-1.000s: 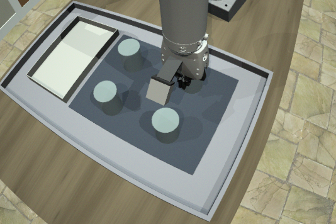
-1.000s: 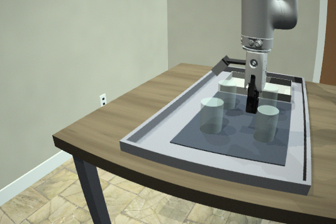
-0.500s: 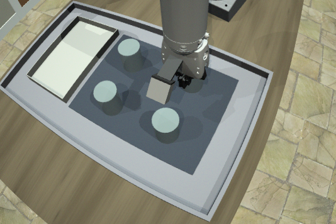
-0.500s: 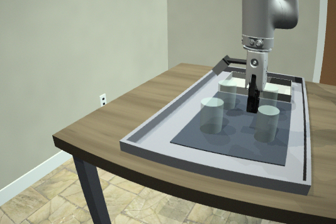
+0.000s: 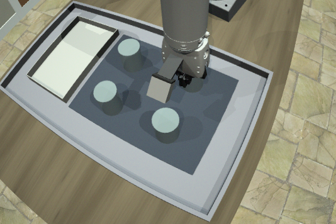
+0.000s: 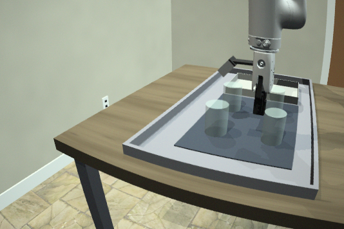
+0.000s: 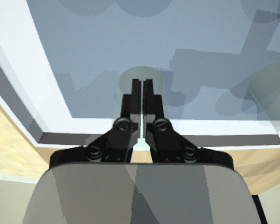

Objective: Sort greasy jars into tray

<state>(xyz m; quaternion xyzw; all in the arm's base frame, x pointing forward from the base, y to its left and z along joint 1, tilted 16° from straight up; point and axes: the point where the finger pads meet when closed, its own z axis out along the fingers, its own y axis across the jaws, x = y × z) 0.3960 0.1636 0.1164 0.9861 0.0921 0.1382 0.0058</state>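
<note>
Glass, probably stiff, breakable and perhaps greasy, called for a gentle grip across the sides of the jar (image 5: 194,84) (image 6: 275,127) (image 7: 141,105) at the mat's (image 5: 138,124) (image 6: 245,153) (image 7: 115,45) one o'clock from the top, while the gripper (image 5: 184,82) (image 6: 259,114) (image 7: 141,92), closed on nothing, stood close beside it, contact impossible to tell.

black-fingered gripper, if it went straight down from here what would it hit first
Probably the dark blue rectangular drying mat, close beside a pale green glass jar; the exact gap to either is unclear.
</note>
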